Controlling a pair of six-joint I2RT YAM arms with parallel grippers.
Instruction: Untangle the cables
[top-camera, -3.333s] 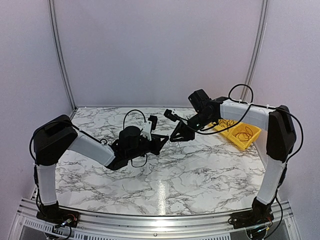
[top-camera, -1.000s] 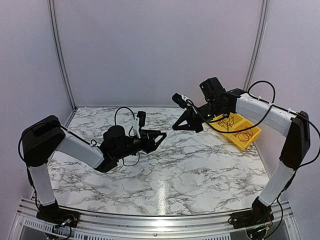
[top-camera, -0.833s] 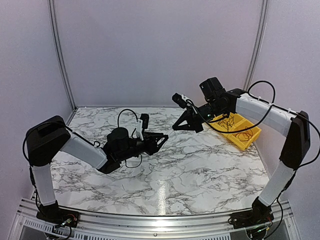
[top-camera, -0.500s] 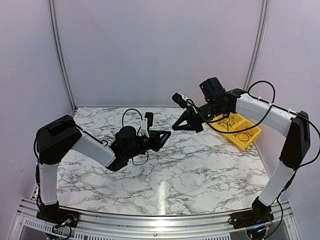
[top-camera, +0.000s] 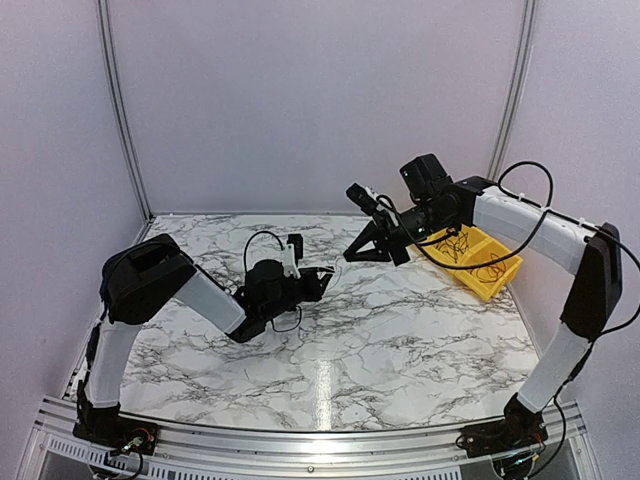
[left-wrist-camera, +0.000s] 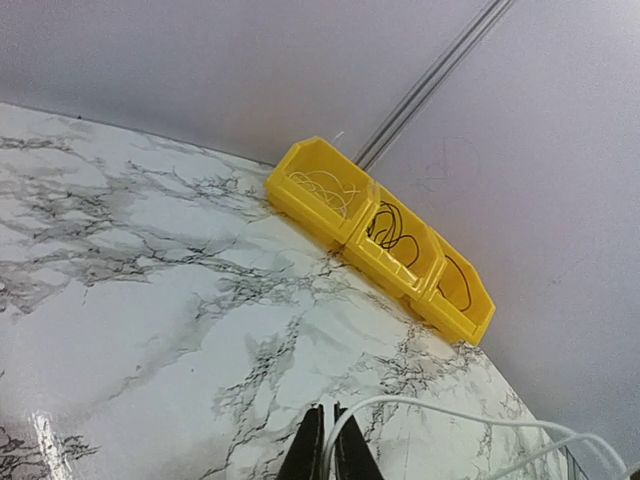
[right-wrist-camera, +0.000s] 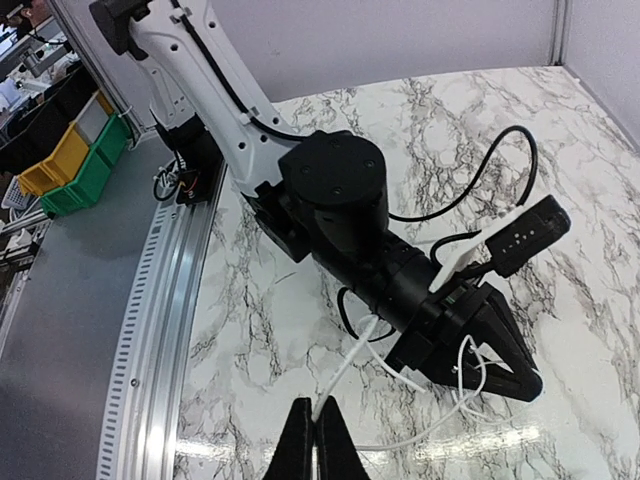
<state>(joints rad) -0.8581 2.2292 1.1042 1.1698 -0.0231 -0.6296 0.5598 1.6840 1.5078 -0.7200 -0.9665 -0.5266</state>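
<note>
A thin white cable (right-wrist-camera: 352, 362) runs between my two grippers. My right gripper (right-wrist-camera: 315, 412) is shut on one end of it. My left gripper (left-wrist-camera: 325, 418) is shut on another part of it (left-wrist-camera: 450, 408), with small white loops hanging by its fingers (right-wrist-camera: 470, 372). In the top view the left gripper (top-camera: 326, 274) and the right gripper (top-camera: 348, 256) are close together above the middle of the table. Thin black cable coils (left-wrist-camera: 392, 232) lie in the yellow bins (left-wrist-camera: 310, 215). No red wire shows.
The yellow bins (top-camera: 478, 290) stand in a row at the back right by the wall. One holds a white wire (left-wrist-camera: 322, 185), another a black loop (left-wrist-camera: 452, 283). The marble table (top-camera: 400, 330) ends at a metal rail (top-camera: 300, 440) in front.
My left arm has kept its gripper close to the right gripper. The right gripper has risen.
</note>
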